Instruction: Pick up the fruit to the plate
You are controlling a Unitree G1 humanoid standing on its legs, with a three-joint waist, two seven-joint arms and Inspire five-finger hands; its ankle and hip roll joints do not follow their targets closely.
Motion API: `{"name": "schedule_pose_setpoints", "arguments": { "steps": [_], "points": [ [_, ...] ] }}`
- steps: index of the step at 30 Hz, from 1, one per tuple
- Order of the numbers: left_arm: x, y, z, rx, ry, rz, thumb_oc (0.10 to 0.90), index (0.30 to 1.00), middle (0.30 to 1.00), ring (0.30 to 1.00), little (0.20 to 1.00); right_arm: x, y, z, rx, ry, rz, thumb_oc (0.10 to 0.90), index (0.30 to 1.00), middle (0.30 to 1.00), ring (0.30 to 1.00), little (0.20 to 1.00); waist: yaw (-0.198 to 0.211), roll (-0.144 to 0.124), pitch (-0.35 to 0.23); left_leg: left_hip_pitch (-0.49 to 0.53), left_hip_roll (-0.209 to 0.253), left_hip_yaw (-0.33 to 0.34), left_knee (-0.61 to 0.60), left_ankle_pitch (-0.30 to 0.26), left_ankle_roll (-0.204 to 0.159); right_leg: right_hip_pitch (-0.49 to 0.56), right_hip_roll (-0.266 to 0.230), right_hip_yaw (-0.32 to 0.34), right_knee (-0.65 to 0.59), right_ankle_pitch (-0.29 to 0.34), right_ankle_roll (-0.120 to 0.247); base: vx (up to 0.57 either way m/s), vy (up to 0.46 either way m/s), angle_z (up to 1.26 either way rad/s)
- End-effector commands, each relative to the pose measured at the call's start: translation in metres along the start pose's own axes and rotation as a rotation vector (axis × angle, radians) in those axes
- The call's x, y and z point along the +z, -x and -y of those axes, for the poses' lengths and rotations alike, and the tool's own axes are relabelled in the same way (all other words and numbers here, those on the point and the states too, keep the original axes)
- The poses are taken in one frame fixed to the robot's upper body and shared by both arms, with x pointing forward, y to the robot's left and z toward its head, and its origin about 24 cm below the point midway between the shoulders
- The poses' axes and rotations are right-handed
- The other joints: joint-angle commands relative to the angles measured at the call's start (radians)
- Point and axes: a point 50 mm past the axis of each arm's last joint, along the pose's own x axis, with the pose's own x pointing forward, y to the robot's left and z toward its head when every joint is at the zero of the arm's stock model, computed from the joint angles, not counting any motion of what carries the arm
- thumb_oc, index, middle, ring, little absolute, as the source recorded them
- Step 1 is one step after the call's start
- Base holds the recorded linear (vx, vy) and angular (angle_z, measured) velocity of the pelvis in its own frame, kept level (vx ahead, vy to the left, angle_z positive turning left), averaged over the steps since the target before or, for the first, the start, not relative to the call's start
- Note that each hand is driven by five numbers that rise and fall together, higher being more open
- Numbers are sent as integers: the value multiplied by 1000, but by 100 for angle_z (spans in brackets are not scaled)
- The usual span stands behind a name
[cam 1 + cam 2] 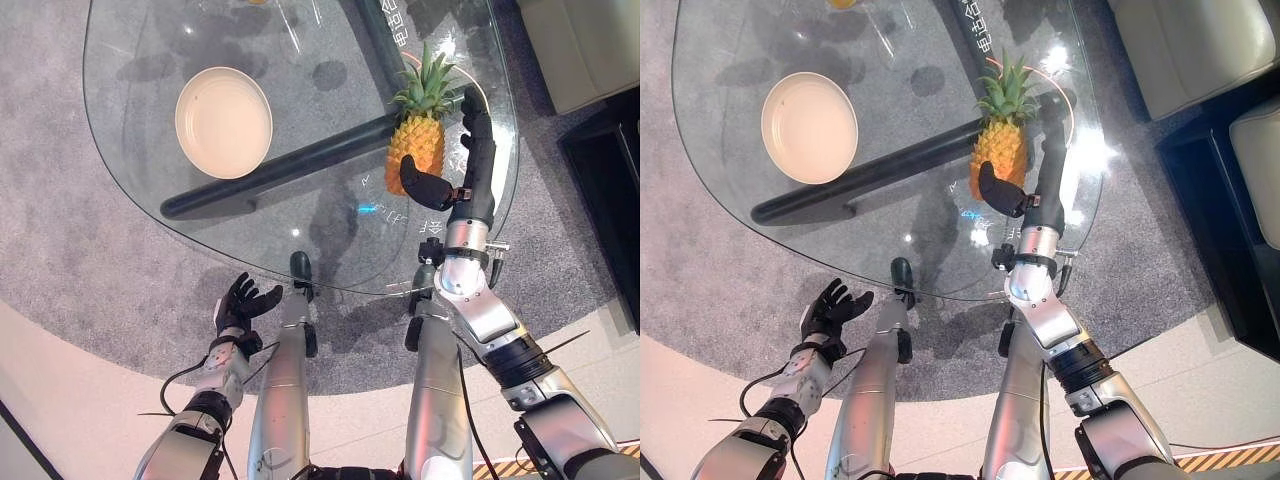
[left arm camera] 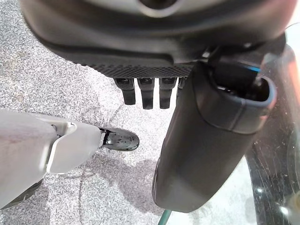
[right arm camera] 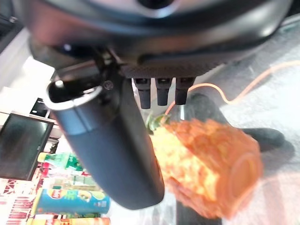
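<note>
Your right hand [image 1: 447,188], fingers open, flanks the pineapple [image 1: 416,146] lying on the glass table [image 1: 150,190]; the plate [image 1: 223,122] lies well leftward, your open left hand [image 1: 240,305] below the rim

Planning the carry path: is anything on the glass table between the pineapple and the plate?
Nothing visible stands on the glass table between the pineapple and the empty plate. The dark bar seen there lies under the glass. The right hand is open beside the pineapple.
</note>
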Motion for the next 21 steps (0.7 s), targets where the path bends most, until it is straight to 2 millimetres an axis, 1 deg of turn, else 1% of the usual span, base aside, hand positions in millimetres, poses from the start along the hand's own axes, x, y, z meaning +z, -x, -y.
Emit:
{"name": "schedule_pose_setpoints", "arguments": {
  "steps": [1, 16, 21],
  "points": [
    [-13, 8, -21, 82, -30, -19, 800, 900, 900, 900, 900, 36, -1, -6, 0, -175, 106, 800, 900, 900, 900, 900, -9, 17, -16, -1, -33, 5, 92, -92, 15, 27, 26, -67, -124, 80, -36, 0, 0, 0],
    [-16, 10, -18, 76, -36, -23, 800, 900, 900, 900, 900, 13, 12, -21, 25, -214, -73, 800, 900, 900, 900, 900, -3, 20, -16, -3, -36, 6, 86, -83, 18, 21, 28, -68, -120, 85, -38, 0, 0, 0],
    [-17, 10, -16, 73, -40, -26, 800, 900, 900, 900, 900, 10, 13, -25, 24, -213, -95, 800, 900, 900, 900, 900, 1, 21, -16, -3, -37, 6, 84, -81, 19, 20, 30, -69, -120, 86, -39, 0, 0, 0]
  ]
}}
